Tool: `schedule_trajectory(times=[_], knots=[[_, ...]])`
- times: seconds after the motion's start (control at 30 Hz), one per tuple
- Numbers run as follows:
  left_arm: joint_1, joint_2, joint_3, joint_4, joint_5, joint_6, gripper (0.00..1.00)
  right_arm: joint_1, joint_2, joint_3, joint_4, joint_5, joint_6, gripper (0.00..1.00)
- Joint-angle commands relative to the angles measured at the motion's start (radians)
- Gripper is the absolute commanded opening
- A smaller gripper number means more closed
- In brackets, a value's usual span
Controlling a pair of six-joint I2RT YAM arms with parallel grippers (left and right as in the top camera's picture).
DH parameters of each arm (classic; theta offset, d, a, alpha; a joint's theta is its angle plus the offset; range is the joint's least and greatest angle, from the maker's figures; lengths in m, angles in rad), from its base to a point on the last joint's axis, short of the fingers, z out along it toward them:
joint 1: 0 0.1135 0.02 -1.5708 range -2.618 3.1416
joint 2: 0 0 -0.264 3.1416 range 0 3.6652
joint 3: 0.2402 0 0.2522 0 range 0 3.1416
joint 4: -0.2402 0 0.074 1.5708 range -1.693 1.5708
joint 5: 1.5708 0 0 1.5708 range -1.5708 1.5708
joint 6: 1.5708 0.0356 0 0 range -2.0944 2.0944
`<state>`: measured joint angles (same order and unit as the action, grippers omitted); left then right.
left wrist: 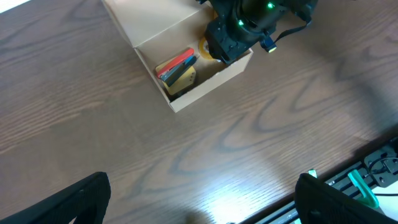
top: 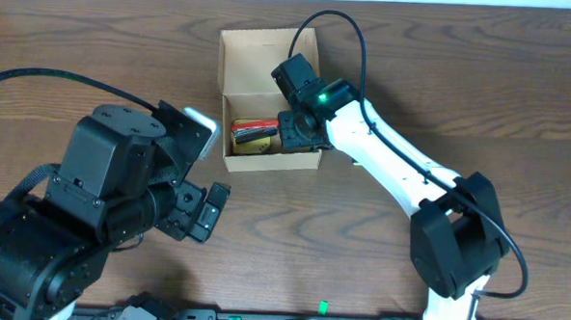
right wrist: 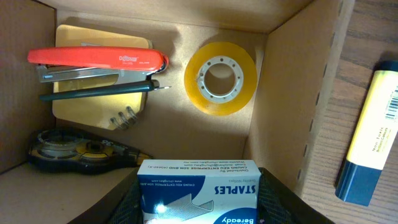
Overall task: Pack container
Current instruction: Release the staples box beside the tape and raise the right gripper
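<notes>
**Packing well along, marker left**

Overhead: container [top: 256, 57] at 12 o'clock, right gripper [top: 296, 132] dipped inside.

Left wrist: left gripper [left wrist: 202, 196] spread wide, empty.

Right wrist: clamped on staples [right wrist: 198, 190]; stapler [right wrist: 96, 59], tape [right wrist: 220, 78] already in; marker [right wrist: 367, 137] outside at 3 o'clock.

From overhead we find the right arm [top: 382, 150] covering the right half of the cardboard box [top: 261, 53], so whatever it holds is hidden there, and the left arm [top: 81, 209] runs off the frame's lower left corner. In the right wrist view the staples packet [right wrist: 199, 190] is cut by the bottom edge, and the right gripper [right wrist: 199, 205] shows us only dark slivers of its fingers [right wrist: 277, 199] on either side. The highlighter [right wrist: 367, 130] is clipped at the right edge, its label print too small to read. In the left wrist view the left gripper [left wrist: 202, 186] has both fingers [left wrist: 84, 199] cut by the bottom edge, and the tape roll [left wrist: 204, 48] is half hidden behind the right arm.
</notes>
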<state>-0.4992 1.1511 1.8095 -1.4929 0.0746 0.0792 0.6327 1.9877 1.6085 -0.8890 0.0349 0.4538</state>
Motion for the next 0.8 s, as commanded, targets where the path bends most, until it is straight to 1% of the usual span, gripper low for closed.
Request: schedule_trajectory(times=[0.0, 0.2, 0.27, 0.57, 0.67, 0.77], knots=[[0.003, 0.0, -0.008, -0.003, -0.004, 0.003, 0.95, 0.01, -0.001, -0.007, -0.006, 0.01, 0.026, 0.46], [0.003, 0.0, -0.008, -0.003, -0.004, 0.003, 0.95, 0.01, -0.001, -0.007, -0.011, 0.009, 0.025, 0.6], [0.003, 0.0, -0.008, -0.003, -0.004, 0.003, 0.95, 0.01, -0.001, -0.007, -0.012, 0.009, 0.025, 0.62], [0.003, 0.0, -0.008, -0.003, -0.004, 0.003, 0.95, 0.01, -0.001, 0.011, -0.012, -0.031, 0.024, 0.64], [0.003, 0.0, -0.008, -0.003, -0.004, 0.003, 0.95, 0.01, -0.012, 0.103, -0.053, -0.072, -0.001, 0.62], [0.003, 0.0, -0.008, -0.003, -0.004, 0.003, 0.95, 0.008, -0.041, 0.211, -0.111, -0.068, -0.047, 0.63]])
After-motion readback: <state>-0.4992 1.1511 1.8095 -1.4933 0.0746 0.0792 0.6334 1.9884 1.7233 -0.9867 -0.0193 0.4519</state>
